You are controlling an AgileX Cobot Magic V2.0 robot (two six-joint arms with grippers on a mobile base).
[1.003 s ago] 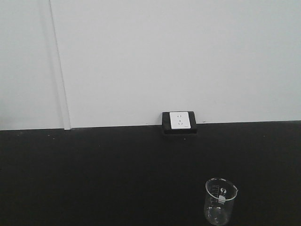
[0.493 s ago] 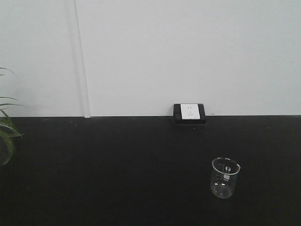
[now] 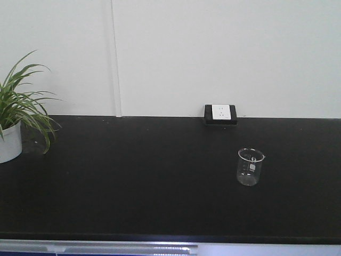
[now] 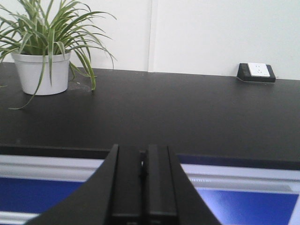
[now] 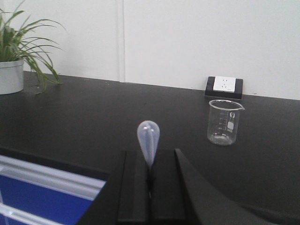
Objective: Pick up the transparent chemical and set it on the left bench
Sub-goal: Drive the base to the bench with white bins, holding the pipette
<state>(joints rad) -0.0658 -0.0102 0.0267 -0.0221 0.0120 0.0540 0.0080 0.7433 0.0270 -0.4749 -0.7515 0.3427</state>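
Transparent chemical [image 5: 148, 135] bulb-up between pinched-together fingers of right end effector [image 5: 150, 157]; left end effector [image 4: 144, 154] fully closed.

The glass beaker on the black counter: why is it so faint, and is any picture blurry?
Front view: flat, even light; the beaker shows only as a pale outline on the matte black worktop, with hardly any shadow. Right wrist view: beaker sharper, graduations visible; the pipette near the lens looks soft. Left wrist view: pale glare on the blue cabinet front.
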